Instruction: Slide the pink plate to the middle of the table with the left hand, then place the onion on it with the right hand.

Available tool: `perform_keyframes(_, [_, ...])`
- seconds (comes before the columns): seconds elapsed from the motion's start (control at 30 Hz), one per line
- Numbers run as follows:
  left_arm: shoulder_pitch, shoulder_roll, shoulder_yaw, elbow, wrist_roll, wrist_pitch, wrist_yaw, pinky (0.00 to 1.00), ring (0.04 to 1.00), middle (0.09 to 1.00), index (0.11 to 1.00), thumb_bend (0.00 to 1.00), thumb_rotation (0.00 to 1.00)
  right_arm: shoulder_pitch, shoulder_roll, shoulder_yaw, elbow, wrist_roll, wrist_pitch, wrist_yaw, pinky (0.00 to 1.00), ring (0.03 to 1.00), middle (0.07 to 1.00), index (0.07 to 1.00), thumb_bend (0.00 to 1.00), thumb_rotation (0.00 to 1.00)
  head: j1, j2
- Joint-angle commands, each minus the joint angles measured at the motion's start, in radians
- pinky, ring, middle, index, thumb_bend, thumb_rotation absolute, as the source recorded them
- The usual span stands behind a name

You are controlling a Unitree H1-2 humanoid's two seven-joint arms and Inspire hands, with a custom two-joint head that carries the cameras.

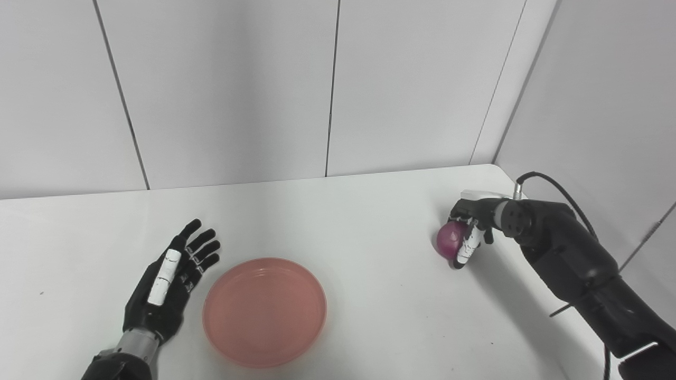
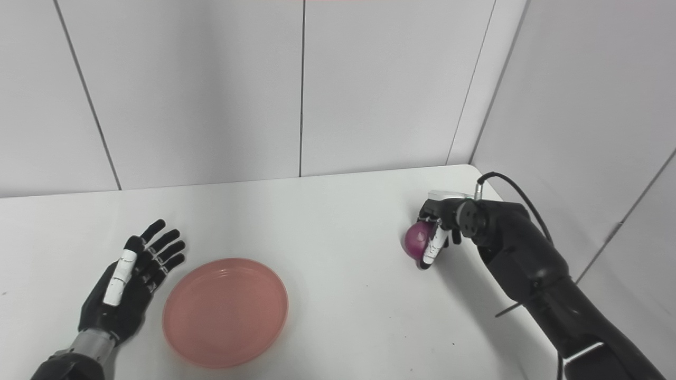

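pink plate (image 1: 264,311) lies near centre-left on the table (image 1: 369,221); left hand (image 1: 169,282) spread and released just left of it; right hand (image 1: 475,227) grasping the onion (image 1: 450,237) far right.

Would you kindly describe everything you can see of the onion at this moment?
The onion is a small, round, purple-red bulb with a smooth, slightly glossy skin. It sits near the table's far right corner, well apart from the pink plate. The right hand is closed around it from the right, fingers curled over its top and front, hiding much of its right side. Whether it rests on the table or is just lifted cannot be told.
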Motion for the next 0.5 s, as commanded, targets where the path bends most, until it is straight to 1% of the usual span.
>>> perform_keyframes(0.0, [0.047,0.008,-0.007,0.06,0.021,0.089,0.027,0.88,0.86,0.857,0.881,0.8,0.66,0.024,0.001,0.012,-0.005,0.041,-0.009,0.024,0.28,0.392,0.561,0.61,0.78,0.13,0.0,0.001])
perform_keyframes(0.03, [0.047,0.008,-0.006,0.06,0.02,0.089,0.027,0.88,0.859,0.857,0.878,0.8,0.66,0.025,0.0,0.013,-0.006,0.046,-0.011,0.019,0.28,0.383,0.556,0.542,0.63,0.14,0.0,0.001])
perform_keyframes(0.07, [0.047,0.007,-0.006,0.059,0.019,0.092,0.028,0.88,0.859,0.857,0.878,0.8,0.66,0.026,0.001,0.013,-0.01,0.05,-0.008,0.018,0.28,0.38,0.554,0.519,0.58,0.14,0.0,0.001])
perform_keyframes(0.1, [0.047,0.007,-0.005,0.059,0.018,0.094,0.029,0.88,0.859,0.859,0.878,0.81,0.65,0.026,0.001,0.014,-0.013,0.053,-0.006,0.017,0.28,0.382,0.557,0.507,0.55,0.14,0.0,0.001])
perform_keyframes(0.17, [0.047,0.007,-0.007,0.058,0.019,0.093,0.028,0.88,0.858,0.858,0.879,0.8,0.65,0.028,0.001,0.013,-0.014,0.062,-0.016,0.008,0.28,0.38,0.558,0.497,0.53,0.14,0.0,0.001])
perform_keyframes(0.27, [0.048,0.007,-0.007,0.057,0.019,0.092,0.027,0.88,0.857,0.857,0.882,0.8,0.65,0.032,0.002,0.012,-0.018,0.074,-0.027,-0.01,0.27,0.371,0.541,0.494,0.52,0.14,0.002,0.0])
perform_keyframes(0.3, [0.049,0.006,-0.007,0.056,0.019,0.093,0.027,0.88,0.86,0.858,0.885,0.79,0.65,0.033,0.002,0.012,-0.02,0.076,-0.027,-0.013,0.26,0.351,0.48,0.514,0.52,0.04,0.002,0.0])
perform_keyframes(0.47, [0.049,0.007,-0.01,0.056,0.022,0.094,0.028,0.88,0.859,0.856,0.883,0.8,0.65,0.037,-0.001,0.016,-0.024,0.086,-0.026,-0.032,0.24,0.33,0.45,0.527,0.52,0.0,0.001,0.0])
